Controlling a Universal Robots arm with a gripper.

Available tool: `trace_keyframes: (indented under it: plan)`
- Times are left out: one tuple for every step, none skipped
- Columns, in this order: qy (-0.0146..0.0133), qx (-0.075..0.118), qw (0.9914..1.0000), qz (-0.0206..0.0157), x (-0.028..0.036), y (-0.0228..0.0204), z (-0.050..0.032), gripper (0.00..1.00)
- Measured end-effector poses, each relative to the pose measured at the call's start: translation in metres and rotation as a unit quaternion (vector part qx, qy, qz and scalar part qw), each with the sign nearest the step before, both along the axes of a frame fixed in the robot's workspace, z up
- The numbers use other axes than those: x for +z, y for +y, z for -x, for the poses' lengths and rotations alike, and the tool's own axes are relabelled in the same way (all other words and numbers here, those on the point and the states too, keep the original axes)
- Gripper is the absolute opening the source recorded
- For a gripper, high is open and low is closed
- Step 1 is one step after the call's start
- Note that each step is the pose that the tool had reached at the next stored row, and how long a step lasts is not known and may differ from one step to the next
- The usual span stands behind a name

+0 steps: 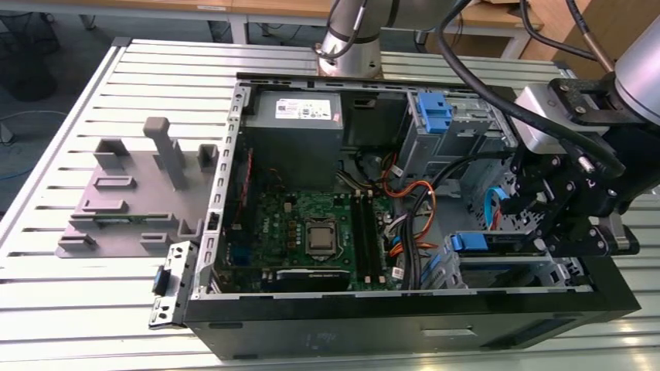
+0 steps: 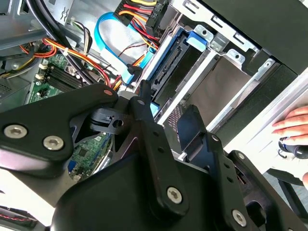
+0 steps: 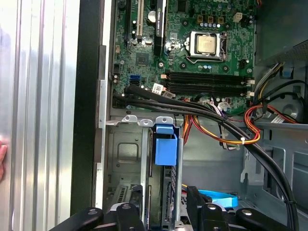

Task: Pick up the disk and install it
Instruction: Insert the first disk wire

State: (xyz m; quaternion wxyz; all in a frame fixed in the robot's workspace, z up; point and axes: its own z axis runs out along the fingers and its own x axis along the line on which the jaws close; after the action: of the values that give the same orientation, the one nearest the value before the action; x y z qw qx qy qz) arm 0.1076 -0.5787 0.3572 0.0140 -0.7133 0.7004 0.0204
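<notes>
From where I sit, my claw (image 1: 536,224) hangs over the open computer case (image 1: 413,325) at about three o'clock in the exterior view, right above the drive cage (image 1: 505,267); I cannot tell whether it is spread or pressed together. The disk (image 1: 484,243) sits edge-up in that cage just below the claw, its blue carrier bracket showing, and in the first wrist view its blue tab (image 3: 166,149) stands in the metal slot with the long axis running down into the bay. I can't read any writing on it. Beyond lie the green motherboard (image 1: 320,232), the grey power supply (image 1: 299,116) with its white label at eleven o'clock, and a grey fixture (image 1: 134,193) on the slatted counter (image 1: 62,309) at nine o'clock. A person's hand (image 2: 293,127) rests outside the case in the second wrist view.
</notes>
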Motion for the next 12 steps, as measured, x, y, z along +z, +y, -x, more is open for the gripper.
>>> trace_keyframes:
  plan:
    - [0.0000,0.000,1.00000,0.0000,0.0001,0.0000,0.0000,0.49]
    - [0.0000,0.000,1.00000,0.0001,0.0002,0.0000,0.0000,0.49]
    - [0.0000,0.000,1.00000,0.0001,0.0005,0.0000,0.0000,0.49]
    - [0.0000,0.000,1.00000,0.0001,0.0006,0.0000,0.0000,0.49]
    - [0.0000,0.000,1.00000,0.0000,0.0007,0.0000,0.0000,0.49]
    - [0.0000,0.000,1.00000,-0.0001,0.0007,0.0000,0.0000,0.49]
    - [0.0000,0.000,1.00000,0.0000,0.0012,0.0000,0.0000,0.49]
    - [0.0000,0.000,1.00000,0.0000,0.0014,0.0000,0.0000,0.49]
    - [0.0000,0.000,1.00000,0.0000,0.0014,0.0000,0.0000,0.49]
    - [0.0000,0.000,1.00000,0.0000,0.0015,0.0000,0.0000,0.49]
    - [0.0000,0.000,1.00000,0.0001,0.0017,0.0000,0.0000,0.49]
    - [0.0000,0.000,1.00000,0.0001,0.0020,0.0000,0.0000,0.49]
